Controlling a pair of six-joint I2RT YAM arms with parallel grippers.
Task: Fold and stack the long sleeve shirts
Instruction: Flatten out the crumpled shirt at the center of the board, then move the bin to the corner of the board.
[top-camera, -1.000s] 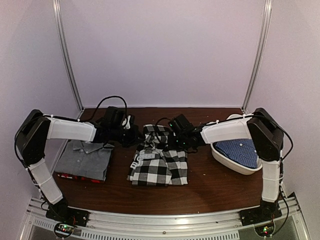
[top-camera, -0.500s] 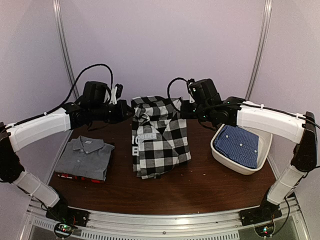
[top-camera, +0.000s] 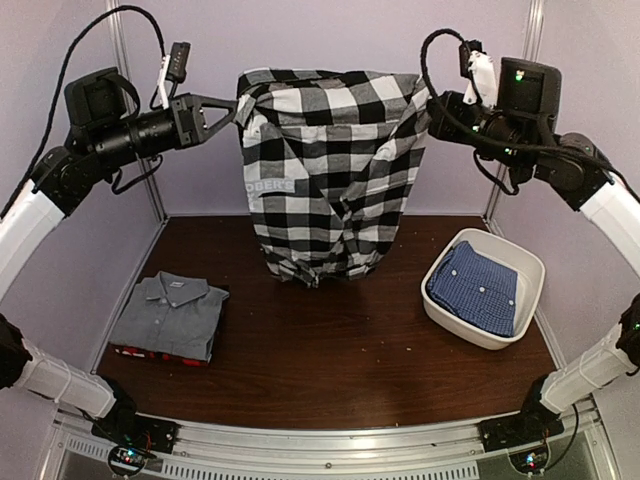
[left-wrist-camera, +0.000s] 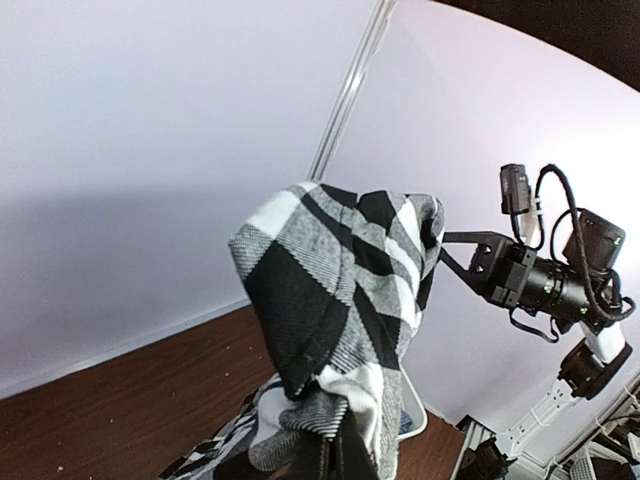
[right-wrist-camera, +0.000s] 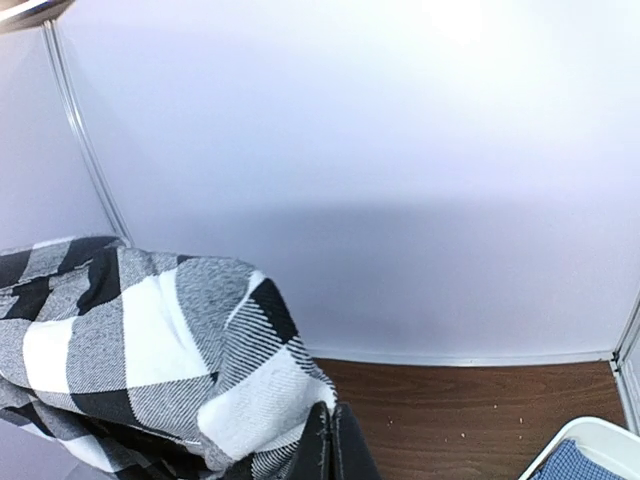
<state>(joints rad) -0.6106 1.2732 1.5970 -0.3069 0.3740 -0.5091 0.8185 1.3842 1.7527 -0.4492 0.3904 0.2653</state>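
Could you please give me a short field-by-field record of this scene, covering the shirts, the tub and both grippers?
checked shirt: unfolded, hanging spread between both grippers above the table
left gripper: shut on the checked shirt's upper corner on its side
right gripper: shut on the opposite upper corner
grey shirt: folded, at the table's left, lying on the red-black shirt
red-black shirt: only its near edge shows
blue shirt: folded, inside the white tub

The check shirt (top-camera: 325, 170) is looking like soft, matt woven cloth. The desk (top-camera: 330, 350) is showing dark, smooth wood. The tub (top-camera: 515, 252) is looking like glossy white plastic.
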